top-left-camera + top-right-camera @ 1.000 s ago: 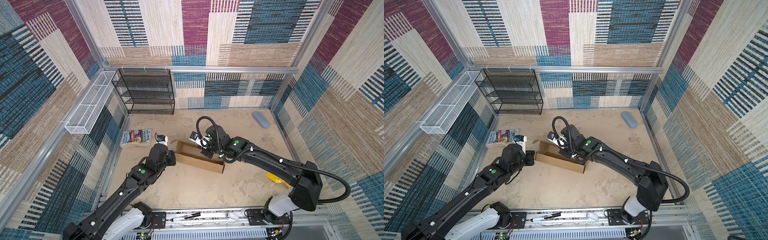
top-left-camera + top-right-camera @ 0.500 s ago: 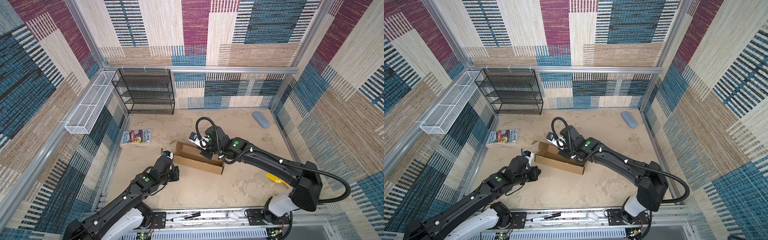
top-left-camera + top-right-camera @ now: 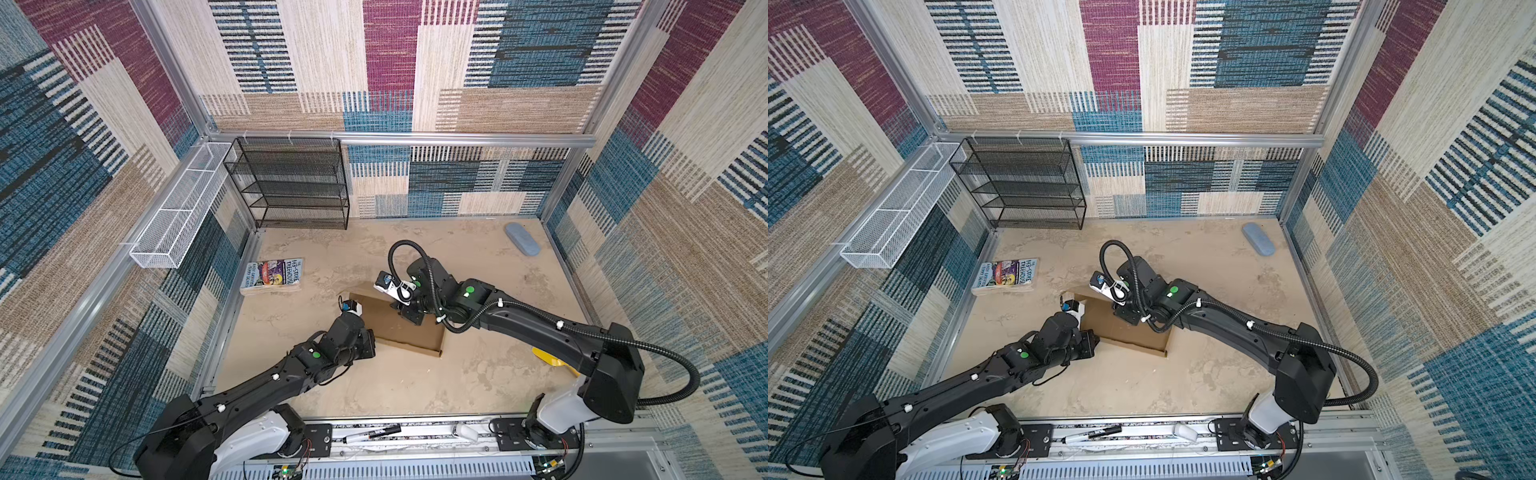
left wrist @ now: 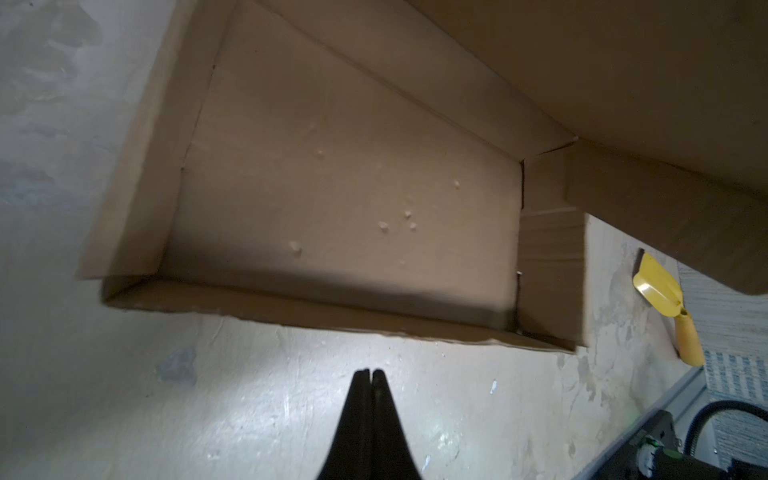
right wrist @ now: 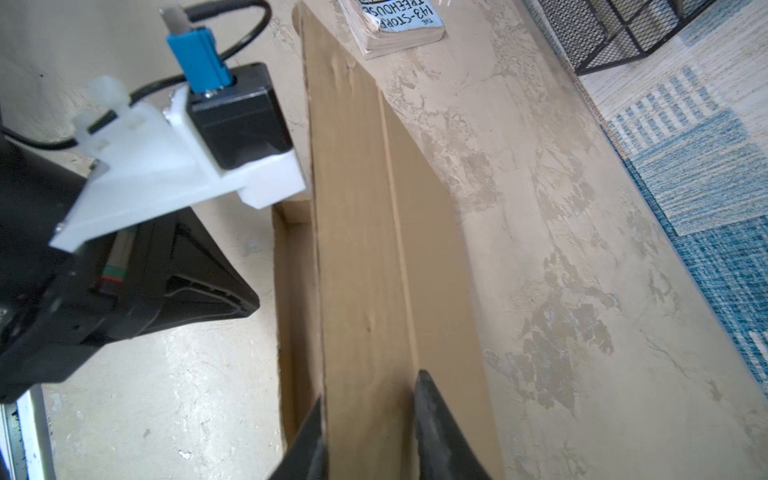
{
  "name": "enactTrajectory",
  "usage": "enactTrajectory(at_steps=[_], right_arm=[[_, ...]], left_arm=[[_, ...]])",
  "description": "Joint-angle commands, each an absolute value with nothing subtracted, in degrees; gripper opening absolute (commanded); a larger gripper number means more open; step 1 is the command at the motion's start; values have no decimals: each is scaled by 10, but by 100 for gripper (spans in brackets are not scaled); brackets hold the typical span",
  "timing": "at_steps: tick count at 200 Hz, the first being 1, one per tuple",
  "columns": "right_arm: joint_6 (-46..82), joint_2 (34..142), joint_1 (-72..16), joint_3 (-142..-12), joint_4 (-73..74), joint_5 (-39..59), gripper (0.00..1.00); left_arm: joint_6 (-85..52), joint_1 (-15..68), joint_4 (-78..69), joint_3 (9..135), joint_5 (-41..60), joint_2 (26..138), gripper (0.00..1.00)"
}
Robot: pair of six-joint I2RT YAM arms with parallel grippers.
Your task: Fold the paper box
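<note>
Between the parted jaws of the right gripper (image 5: 370, 388), the lid (image 5: 357, 208) of the box (image 3: 401, 330) is rising on edge. The fingers are sitting either side of the panel, set wider than the board is thick, so they are straddling it rather than pinching it. Beyond the fingertips the lid is running off toward the book (image 5: 399, 20), a crease showing along its length. Beside it, lower down, the box's tray is lying on the table (image 5: 540, 249).

Ahead of the left gripper (image 4: 365, 376), whose jaws are pressing together on nothing, the tray's near wall is facing the fingertips, just apart from them. Past that wall the floor panel is lying flat, and farther on the lid is leaning over it.

Corrugated board like this is probably handling as light and stiff across each panel, yet springing back at the creases and sliding easily on the smooth table. A pinch on the lid's free edge, near its middle, is looking like the best hold, with the closed left fingers bracing the near wall. Squeezing hard is risking dents.
</note>
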State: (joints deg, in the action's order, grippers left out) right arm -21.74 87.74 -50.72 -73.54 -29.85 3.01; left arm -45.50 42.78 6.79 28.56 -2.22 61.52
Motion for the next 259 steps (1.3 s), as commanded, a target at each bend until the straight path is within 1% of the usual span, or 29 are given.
enactTrajectory(at_steps=[1, 18, 52, 105, 152, 188, 211, 259], right_arm=[[-208, 868, -508, -733, -291, 55, 43], [-206, 868, -508, -727, -291, 59, 47], [-194, 874, -508, -706, -287, 69, 48], [-165, 862, -508, -656, -248, 96, 50], [-148, 857, -508, -617, -216, 119, 60], [-137, 861, -508, -591, -193, 128, 62], [-133, 872, -508, -581, -186, 132, 64], [-128, 895, -508, -556, -159, 149, 66]], left_arm=[[-469, 430, 36, 280, -40, 619, 0], [-472, 432, 26, 274, -43, 622, 0], [-484, 435, 19, 256, -47, 612, 0], [-504, 440, 45, 227, -50, 568, 0], [-516, 440, 165, 209, -101, 465, 0], [-514, 441, 246, 217, -151, 397, 0], [-504, 439, 285, 234, -175, 382, 0], [-471, 433, 327, 282, -211, 386, 0]])
